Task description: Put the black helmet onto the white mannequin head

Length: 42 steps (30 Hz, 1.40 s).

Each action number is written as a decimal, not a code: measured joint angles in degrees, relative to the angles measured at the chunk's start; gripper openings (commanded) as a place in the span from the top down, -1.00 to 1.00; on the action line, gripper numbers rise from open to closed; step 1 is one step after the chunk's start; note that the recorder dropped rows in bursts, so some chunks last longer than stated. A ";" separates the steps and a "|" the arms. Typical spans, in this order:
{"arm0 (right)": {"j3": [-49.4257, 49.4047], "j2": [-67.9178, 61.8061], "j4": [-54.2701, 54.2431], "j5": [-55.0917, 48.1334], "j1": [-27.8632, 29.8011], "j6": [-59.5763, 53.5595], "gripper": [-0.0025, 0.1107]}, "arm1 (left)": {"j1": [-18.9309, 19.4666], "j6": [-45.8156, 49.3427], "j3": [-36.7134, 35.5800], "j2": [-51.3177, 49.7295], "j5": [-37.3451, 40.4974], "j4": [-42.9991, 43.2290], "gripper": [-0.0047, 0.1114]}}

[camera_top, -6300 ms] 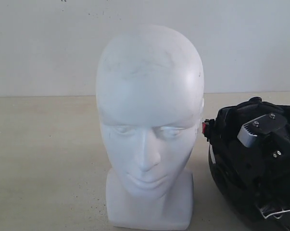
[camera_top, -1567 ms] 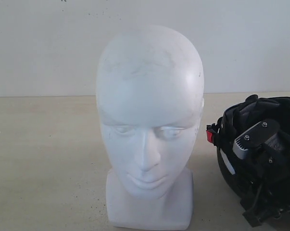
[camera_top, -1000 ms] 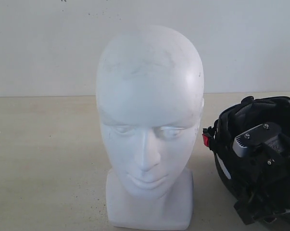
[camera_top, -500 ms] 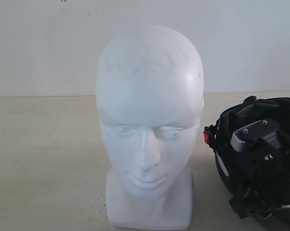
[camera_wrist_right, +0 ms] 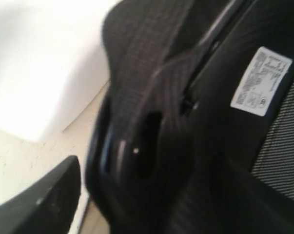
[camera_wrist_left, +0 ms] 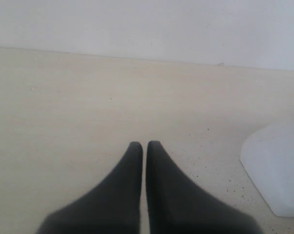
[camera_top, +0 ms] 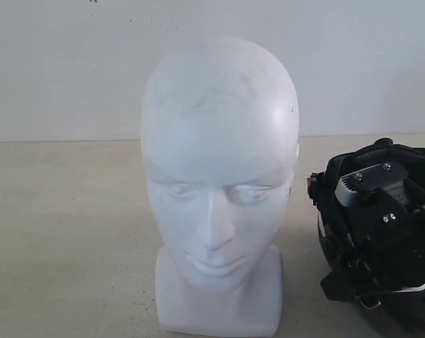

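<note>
Since half a second ago, the black helmet [camera_top: 333, 204] has shifted a little to the right, the right gripper on it has moved up, and the red buckle [camera_top: 311, 184] now sits higher and farther from the white mannequin head [camera_top: 219, 176].

On the left, the left gripper [camera_wrist_left: 144, 144] hangs over bare worktop [camera_top: 71, 232] with its fingers [camera_wrist_left: 132, 165] pressed together and holding nothing. The squared neck base of the head shows off to one side in the left wrist view.

In the middle, the head stands upright on the worktop, facing the exterior camera, its crown uncovered.

On the right, near the head but not touching it, the helmet lies with its padded lining turned upward, so its opening faces away from where it must end. The right arm is plainly the nearer one. The helmet probably has to rise, turn over and travel left to reach the crown.

The right wrist view shows one finger [camera_wrist_right: 44, 200] just outside the helmet's rim, with the strap and lining filling the rest. The other finger is hidden, so whether the pair is spread or pinching the rim cannot be told.
</note>
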<state>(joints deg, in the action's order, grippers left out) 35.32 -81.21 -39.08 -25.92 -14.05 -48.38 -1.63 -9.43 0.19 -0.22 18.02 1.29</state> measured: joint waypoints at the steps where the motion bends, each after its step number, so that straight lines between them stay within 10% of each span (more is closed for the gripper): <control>1: 0.00 0.00 -0.11 0.71 0.00 0.11 -0.27 | 0.00 0.00 0.00 0.00 0.00 0.00 0.84; 8: 0.00 0.00 -0.89 0.77 0.00 0.57 0.17 | 0.00 0.00 0.00 0.00 0.00 0.00 0.84; 14: 0.00 0.00 3.07 -2.26 0.00 0.20 -0.33 | 0.00 0.00 0.00 0.00 0.00 0.00 0.84; 22: 0.00 1.06 3.66 -1.86 0.00 0.46 -0.33 | 0.00 0.00 0.00 0.00 0.00 0.00 0.84; 29: 0.00 -1.45 4.80 1.30 0.00 0.58 0.54 | 0.00 0.00 0.00 0.00 0.00 0.00 0.84; 42: 0.74 -2.41 5.69 1.82 0.00 0.68 0.96 | 0.00 0.00 0.00 0.00 0.00 0.00 0.84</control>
<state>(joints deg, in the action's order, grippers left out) 36.06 -83.62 -33.39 -24.11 -14.05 -47.70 -1.63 -9.43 0.19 -0.22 18.02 1.29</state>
